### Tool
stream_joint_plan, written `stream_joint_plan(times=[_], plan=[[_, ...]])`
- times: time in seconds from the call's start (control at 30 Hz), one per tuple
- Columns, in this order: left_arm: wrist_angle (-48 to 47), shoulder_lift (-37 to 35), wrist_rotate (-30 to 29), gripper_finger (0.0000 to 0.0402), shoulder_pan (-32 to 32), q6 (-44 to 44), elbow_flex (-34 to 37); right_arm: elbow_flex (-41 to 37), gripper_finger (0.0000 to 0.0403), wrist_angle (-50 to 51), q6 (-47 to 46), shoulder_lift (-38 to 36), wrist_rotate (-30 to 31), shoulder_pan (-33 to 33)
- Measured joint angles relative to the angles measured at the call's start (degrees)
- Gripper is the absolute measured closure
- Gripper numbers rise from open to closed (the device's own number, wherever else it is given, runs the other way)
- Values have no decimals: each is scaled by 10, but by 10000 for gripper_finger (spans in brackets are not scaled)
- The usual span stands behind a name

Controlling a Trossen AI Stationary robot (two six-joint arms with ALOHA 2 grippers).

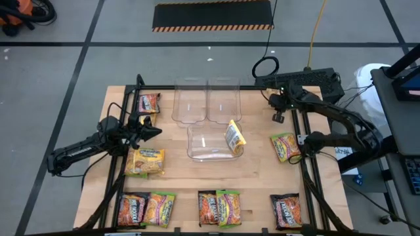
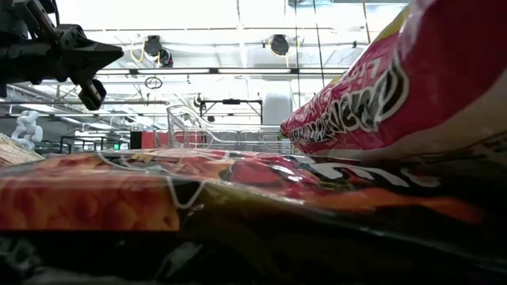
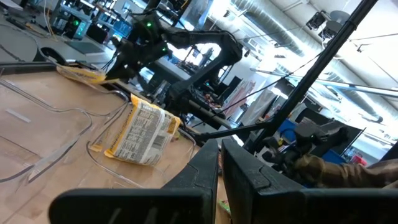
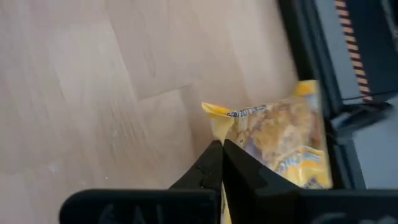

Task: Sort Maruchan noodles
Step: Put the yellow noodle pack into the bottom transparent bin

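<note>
My right gripper [image 1: 300, 147] [image 4: 221, 151] is shut on a yellow Maruchan noodle packet [image 1: 284, 145] at the table's right side. A second yellow packet [image 1: 234, 136] [image 3: 142, 132] leans inside the near clear bin [image 1: 205, 145], its upper edge against the bin's right wall. Other packets lie flat on the wood: a red one [image 1: 149, 103] far left, a yellow one [image 1: 146, 160] left, and several in a row [image 1: 216, 208] along the near edge. My left gripper [image 1: 156, 129] [image 3: 219, 163] hovers shut over the table's left side, holding nothing. My right gripper pinches the yellow packet's crimped end [image 4: 231, 132], close to one corner [image 4: 211, 109], between its two fingers. The fingers slant down at it from the table's right side. The rest of the packet stretches away beyond the fingertips; whether it is clear of the wood does not show.
Two more clear bins [image 1: 190, 101] [image 1: 223, 99] stand side by side behind the near one. A dark frame rail [image 1: 305, 170] runs along the table's back edge beside the held packet. In the low view, packets [image 2: 238, 198] right at the lens block most of the table.
</note>
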State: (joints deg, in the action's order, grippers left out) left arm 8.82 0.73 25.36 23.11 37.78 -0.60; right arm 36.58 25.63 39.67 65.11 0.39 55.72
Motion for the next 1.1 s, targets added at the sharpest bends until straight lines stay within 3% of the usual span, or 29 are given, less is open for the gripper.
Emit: stream_joint_plan(times=[0.13,0.47,1.1], plan=[[0,0,0,376,0,0,0,0,403,15,-28,-48,27,-4],[0,0,0,376,0,0,0,0,403,30,-88,-141,28,-44],[0,0,0,376,0,0,0,33,403,30,-143,-214,74,-120]])
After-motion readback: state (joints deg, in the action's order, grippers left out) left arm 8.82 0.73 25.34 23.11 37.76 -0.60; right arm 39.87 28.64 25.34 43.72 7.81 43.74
